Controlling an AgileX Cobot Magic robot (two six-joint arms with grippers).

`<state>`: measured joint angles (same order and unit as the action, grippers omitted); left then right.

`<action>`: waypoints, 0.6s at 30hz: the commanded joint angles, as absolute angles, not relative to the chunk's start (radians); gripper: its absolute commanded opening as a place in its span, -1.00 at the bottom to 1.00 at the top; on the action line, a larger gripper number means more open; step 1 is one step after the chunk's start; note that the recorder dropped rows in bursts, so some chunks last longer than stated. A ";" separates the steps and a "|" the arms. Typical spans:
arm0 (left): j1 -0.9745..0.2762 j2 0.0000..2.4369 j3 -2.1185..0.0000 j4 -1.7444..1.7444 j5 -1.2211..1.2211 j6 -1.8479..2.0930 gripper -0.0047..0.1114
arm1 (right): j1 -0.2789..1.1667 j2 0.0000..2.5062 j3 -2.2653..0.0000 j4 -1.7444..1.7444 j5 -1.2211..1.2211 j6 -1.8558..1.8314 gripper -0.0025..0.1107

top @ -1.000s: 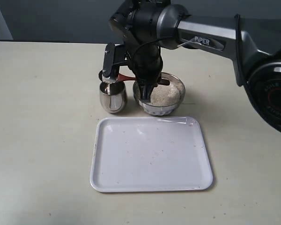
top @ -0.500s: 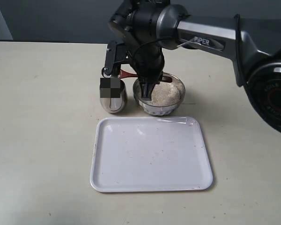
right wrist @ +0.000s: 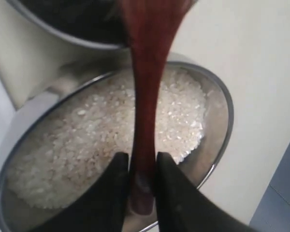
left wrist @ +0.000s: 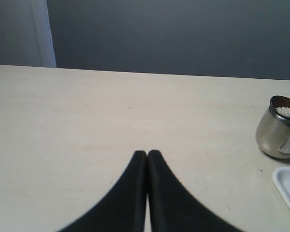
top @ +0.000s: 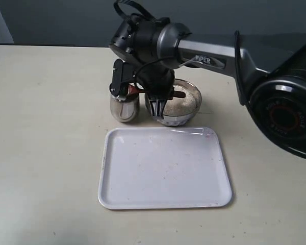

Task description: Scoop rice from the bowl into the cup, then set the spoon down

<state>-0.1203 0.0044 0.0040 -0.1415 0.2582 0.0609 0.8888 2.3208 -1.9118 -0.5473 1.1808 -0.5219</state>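
Since a second ago: the right arm has swung left and its wrist has dropped and rolled, so the black block on the wrist now hangs close above the small round-bellied shiny steel cup. The big joint at the right edge sits further into view. Cup, round shiny steel bowl and white rectangular plastic tray have not shifted on the beige counter. Right pincer pinches the slim handle of the long dark reddish-brown wooden spoon, as before, one finger on each side near the handle end, above the heap of white uncooked rice in the bowl. Spoon runs from there across the bowl's rim to the cup mouth. In the left wrist view its oval head appears to lie in the cup with grains on it, though the cup is small at that frame's edge. Cup stands just beside the bowl, both beyond the tray's far edge. Left pincer pressed together, tips touching, nothing between them, over the counter well apart from the cup. Writing: white lettering "PIPER" on the grey arm link, carried left with the link. Marks ringing the big joint are too blurred to read.
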 commanded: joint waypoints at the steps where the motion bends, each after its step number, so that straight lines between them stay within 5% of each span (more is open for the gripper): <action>1: -0.132 0.000 0.000 -0.140 0.245 0.054 -0.91 | 0.891 2.323 -1.920 -0.576 1.188 -0.501 -0.97; 18: -0.132 0.000 0.000 -0.140 0.245 0.054 -0.91 | 0.908 2.323 -1.920 -0.651 1.188 -0.461 -0.97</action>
